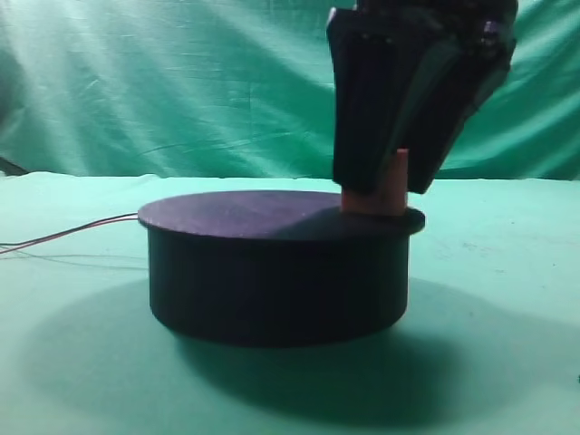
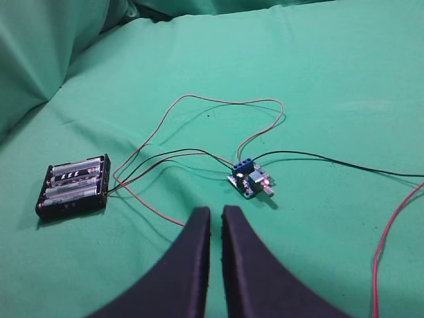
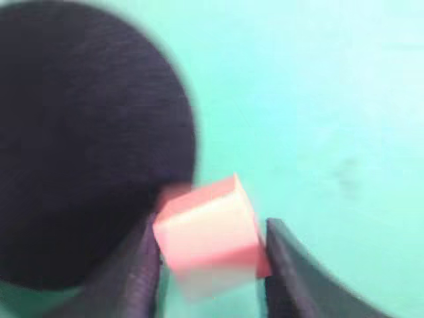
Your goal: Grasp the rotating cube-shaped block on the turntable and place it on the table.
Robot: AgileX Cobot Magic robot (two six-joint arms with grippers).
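The right end effector (image 3: 209, 265) stands over the edge of the turntable (image 1: 236, 214) with one dark finger on each side of the cube-shaped block (image 3: 209, 242); the fingers are very near the two opposite faces, perhaps just touching, but because of blur I cannot tell if the grip is firm. The block sits at the right rim of the black disc, with its bottom on the disc in the exterior high view. I judge that the block is light and stiff, maybe foam or painted wood, with matte faces that should not slip much. The flat parallel sides are the good place to take hold, at middle height, so that it does not tilt out. The left end effector (image 2: 216, 228) rests low over the green counter (image 2: 331, 79), its two fingers nearly together with only a thin gap and nothing between them. In front of it lies a black battery holder (image 2: 73, 187) filled with cells, wired to a small circuit board (image 2: 250, 180).
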